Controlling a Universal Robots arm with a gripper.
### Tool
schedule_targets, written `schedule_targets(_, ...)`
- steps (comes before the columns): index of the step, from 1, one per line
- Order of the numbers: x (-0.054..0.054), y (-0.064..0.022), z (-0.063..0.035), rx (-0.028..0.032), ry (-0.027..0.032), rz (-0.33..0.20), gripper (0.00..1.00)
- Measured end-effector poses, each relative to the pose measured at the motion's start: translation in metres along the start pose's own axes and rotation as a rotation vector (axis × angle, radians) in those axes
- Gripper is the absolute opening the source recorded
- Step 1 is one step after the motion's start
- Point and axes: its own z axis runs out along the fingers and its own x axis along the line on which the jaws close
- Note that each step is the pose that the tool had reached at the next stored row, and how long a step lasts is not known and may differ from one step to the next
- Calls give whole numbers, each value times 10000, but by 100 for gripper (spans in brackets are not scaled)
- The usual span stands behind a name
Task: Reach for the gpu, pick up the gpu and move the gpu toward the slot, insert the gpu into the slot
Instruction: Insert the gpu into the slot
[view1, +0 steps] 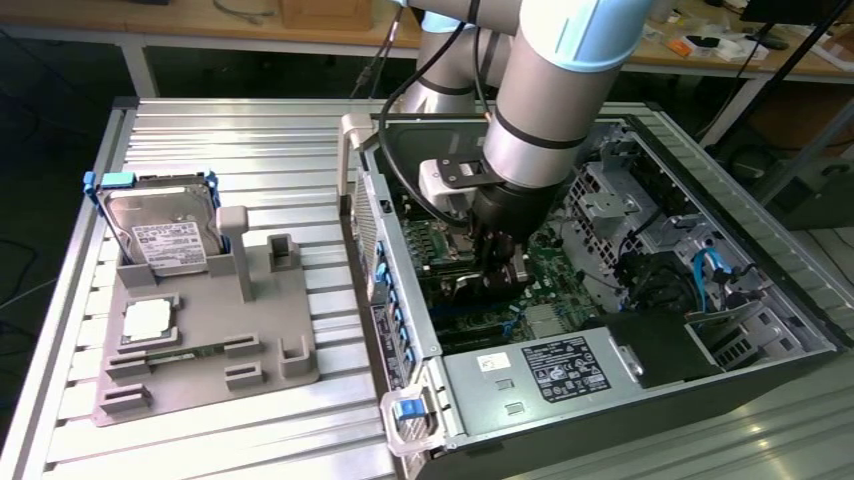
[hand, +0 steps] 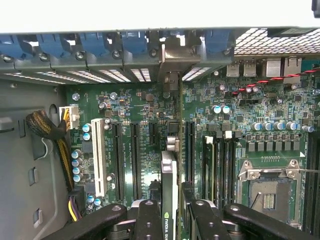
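My gripper (hand: 172, 212) is closing narrowly on the gpu (hand: 169, 175), my fingers (hand: 147, 220) pressing both faces of the thin card, which I am seeing edge-on. The card is standing upright over the motherboard (hand: 125, 105), among the long black expansion slots (hand: 134, 155). Its silvery bracket (hand: 172, 57) is reaching the case's rear wall beneath the blue clips (hand: 95, 45). Whether its edge is sitting in a slot I cannot tell. In the exterior view I am reaching down into the open computer case (view1: 747, 300) at the frame's centre, with the power supply (view1: 561, 365) lower in the frame. On the exterior view's left, a grey fixture (view1: 200, 365) is holding a hard drive (view1: 160, 235) and a processor chip (view1: 147, 318).
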Motion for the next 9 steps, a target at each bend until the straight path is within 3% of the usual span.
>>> schedule_targets(9, 24, 0, 0, 0, 0, 0, 27)
